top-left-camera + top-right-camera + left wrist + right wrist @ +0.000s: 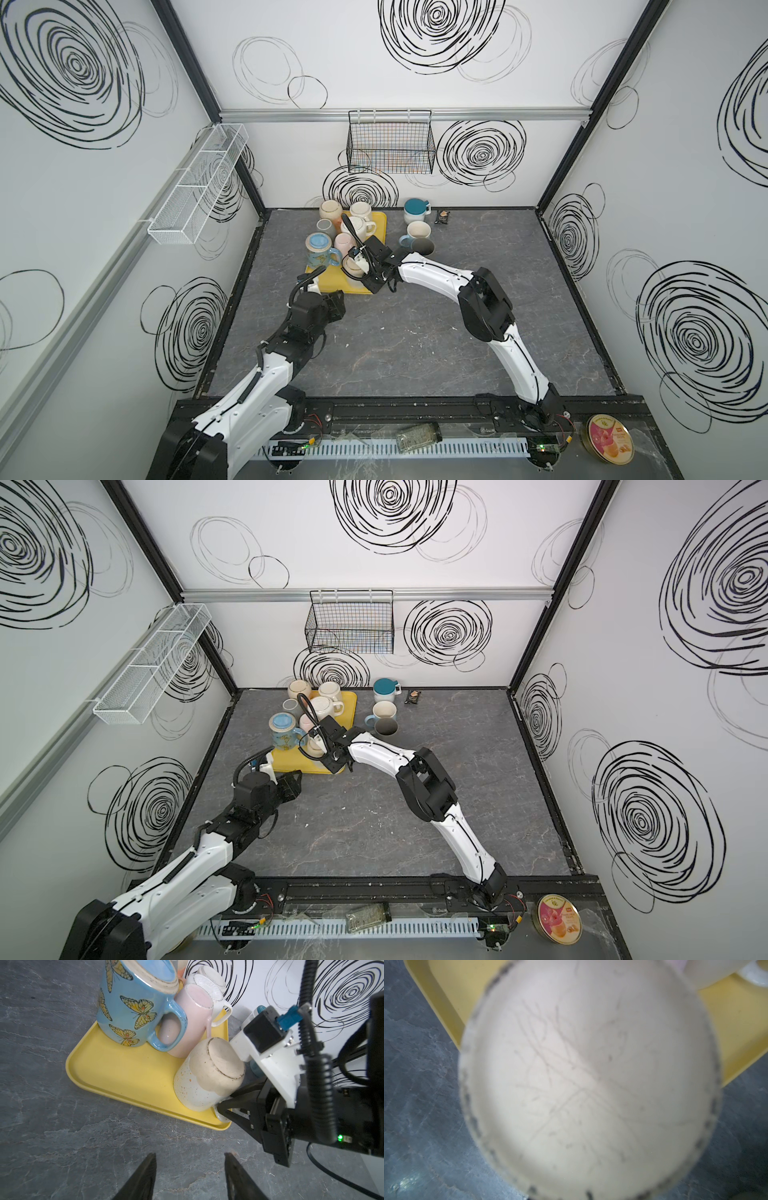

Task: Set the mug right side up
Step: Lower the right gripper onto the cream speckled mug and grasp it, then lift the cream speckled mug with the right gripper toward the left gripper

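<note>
The upside-down speckled mug [587, 1084], its base filling the right wrist view, sits at the yellow tray's [124, 1076] five-o'clock corner in both top views, handle pinched by the right end effector [225, 1105], with a pink mug [193, 1018] crowding at eleven o'clock, a butterfly mug [128, 1007] at ten, and the left end effector [190, 1167] spread empty over the worktop [62, 1147] at seven.

White walls [340, 58] close me in on the left, far and right sides, all scrawled with black spiral scribbles [436, 25]. Black frame posts [187, 58] run up the far corners. A silver rail [498, 114] crosses the far wall, and a black wire basket [390, 145] hangs from it. A white mesh basket [199, 183] is fixed to the left wall. The floor [415, 340] is dark grey, veined like stone, with pale flecks. Along the near edge lie a white slotted duct [374, 449] and, at the right, a round tin [610, 438]. The light is even and soft.
</note>
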Controlling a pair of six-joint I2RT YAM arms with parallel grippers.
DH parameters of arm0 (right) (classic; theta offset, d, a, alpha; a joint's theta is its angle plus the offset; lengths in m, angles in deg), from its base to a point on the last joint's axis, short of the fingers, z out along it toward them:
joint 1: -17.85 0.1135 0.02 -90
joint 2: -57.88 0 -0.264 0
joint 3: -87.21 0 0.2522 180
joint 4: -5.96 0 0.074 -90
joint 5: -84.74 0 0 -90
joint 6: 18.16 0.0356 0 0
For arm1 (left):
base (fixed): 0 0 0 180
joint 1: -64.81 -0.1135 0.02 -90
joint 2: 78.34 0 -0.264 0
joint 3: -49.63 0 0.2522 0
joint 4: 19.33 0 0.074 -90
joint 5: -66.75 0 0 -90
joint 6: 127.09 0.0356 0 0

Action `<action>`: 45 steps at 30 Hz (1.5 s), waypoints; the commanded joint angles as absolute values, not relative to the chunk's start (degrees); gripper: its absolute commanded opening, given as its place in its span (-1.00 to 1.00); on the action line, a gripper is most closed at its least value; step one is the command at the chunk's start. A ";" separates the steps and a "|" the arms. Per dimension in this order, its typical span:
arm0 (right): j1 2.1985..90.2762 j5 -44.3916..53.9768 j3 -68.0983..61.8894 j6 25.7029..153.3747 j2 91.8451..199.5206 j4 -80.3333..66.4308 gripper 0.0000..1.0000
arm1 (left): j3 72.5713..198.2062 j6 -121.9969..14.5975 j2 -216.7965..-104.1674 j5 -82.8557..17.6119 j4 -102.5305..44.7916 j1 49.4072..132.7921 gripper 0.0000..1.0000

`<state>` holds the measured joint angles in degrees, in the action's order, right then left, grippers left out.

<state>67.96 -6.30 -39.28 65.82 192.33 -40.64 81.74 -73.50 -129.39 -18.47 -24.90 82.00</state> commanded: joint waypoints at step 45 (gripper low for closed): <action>48.52 26.37 13.04 94.37 138.46 20.63 -1.00 | 95.14 -69.98 -136.56 -26.26 -1.15 97.51 0.29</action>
